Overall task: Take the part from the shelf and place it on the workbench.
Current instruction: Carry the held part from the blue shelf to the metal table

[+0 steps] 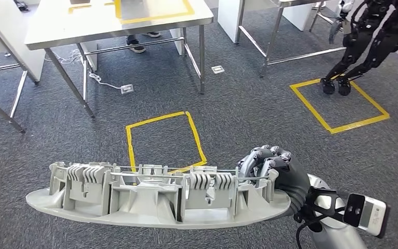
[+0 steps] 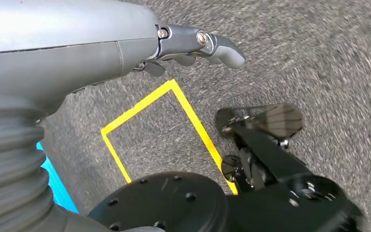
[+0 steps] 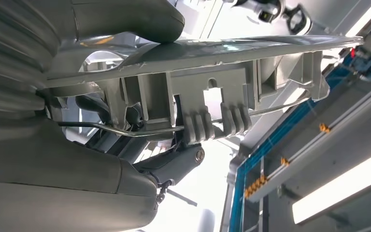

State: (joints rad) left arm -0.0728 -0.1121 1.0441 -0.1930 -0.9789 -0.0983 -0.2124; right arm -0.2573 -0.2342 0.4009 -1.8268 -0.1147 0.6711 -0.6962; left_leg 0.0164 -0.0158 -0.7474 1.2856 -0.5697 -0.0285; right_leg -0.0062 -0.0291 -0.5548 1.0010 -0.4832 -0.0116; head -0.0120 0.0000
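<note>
The right robot hand [image 1: 269, 166] grips the part [image 1: 155, 197] at its right end, fingers curled over the upper ribbed edge. The part is a long grey moulded plastic piece with ribs, clips and a thin metal rod [image 1: 186, 171] running along its upper side; it extends roughly level from the hand toward the left, held in the air above the grey carpeted floor [image 1: 249, 114]. In the right wrist view, the thumb [image 3: 125, 19] lies against the flat face of the part [image 3: 212, 82], while the fingers close on the ribbed side. The left robot hand [image 2: 193, 46] hangs beside the body over the carpet with nothing in it, its fingers only slightly bent and apart. A yellow tape rectangle [image 1: 163, 140] marks the floor directly beyond the part. A metal-legged surface [image 1: 109, 26] stands farther away at upper left, well apart from the part, with a person's shoes [image 1: 137, 44] beneath it. A second, dark robot [image 1: 368, 41] stands on another yellow tape rectangle [image 1: 342, 104] at upper right.
</note>
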